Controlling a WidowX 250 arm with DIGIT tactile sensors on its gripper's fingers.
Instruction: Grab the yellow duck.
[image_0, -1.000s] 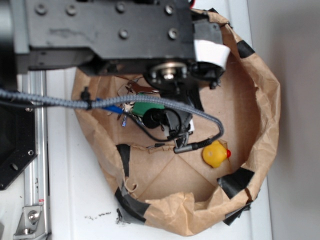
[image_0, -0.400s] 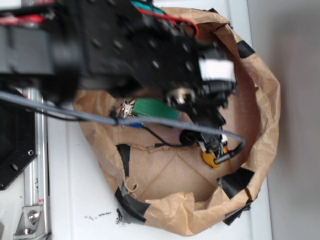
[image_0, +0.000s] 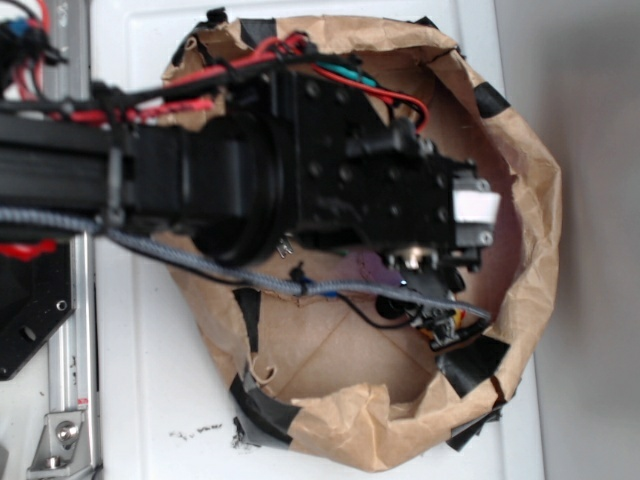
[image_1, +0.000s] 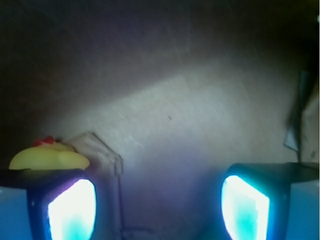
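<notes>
The yellow duck (image_1: 47, 157) shows in the wrist view as a low yellow mound with a red tip, just beyond the left finger (image_1: 62, 210) and outside the gap. My gripper (image_1: 157, 200) is open, and only the brown bag floor lies between its fingers. In the exterior view the gripper (image_0: 437, 318) hangs low at the right side of the paper bag. It sits over the duck (image_0: 446, 326), of which only small yellow and red bits show under the black fingers and cable.
The brown paper bag's crumpled wall (image_0: 540, 200) rises close on the right and front of the gripper. Black tape patches (image_0: 470, 362) mark its rim. A grey cable (image_0: 200, 262) runs across the bag. The metal rail (image_0: 70, 380) stands at the left.
The arm has swung right and forward across the bag. The gripper went from the bag's middle to the duck's spot, and the duck is now mostly covered in the exterior view.
</notes>
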